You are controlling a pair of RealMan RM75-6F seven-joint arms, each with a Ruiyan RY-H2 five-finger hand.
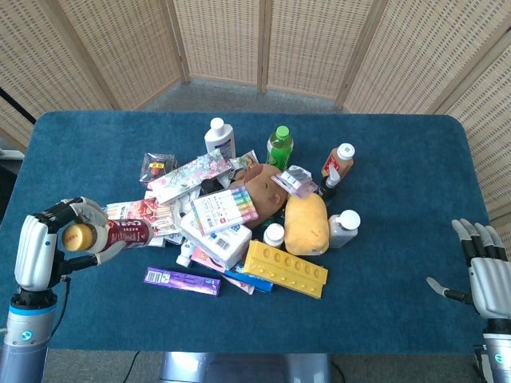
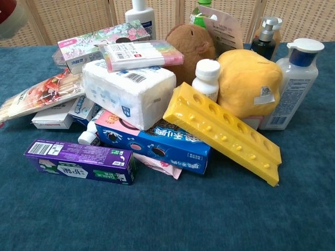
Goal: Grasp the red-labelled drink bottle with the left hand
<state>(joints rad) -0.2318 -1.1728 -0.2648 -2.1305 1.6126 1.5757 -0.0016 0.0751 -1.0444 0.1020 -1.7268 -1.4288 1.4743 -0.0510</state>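
Observation:
My left hand holds the red-labelled drink bottle lifted above the table at the left, its gold cap to the left and its base pointing at the pile. In the chest view only the bottle's base shows, in the top left corner; the left hand is out of that frame. My right hand hangs over the table's right front edge with its fingers spread and nothing in it.
A pile fills the table's middle: purple toothpaste box lying flat at the front, yellow tray, white tissue pack, blue box, yellow plush, brown plush, several bottles behind.

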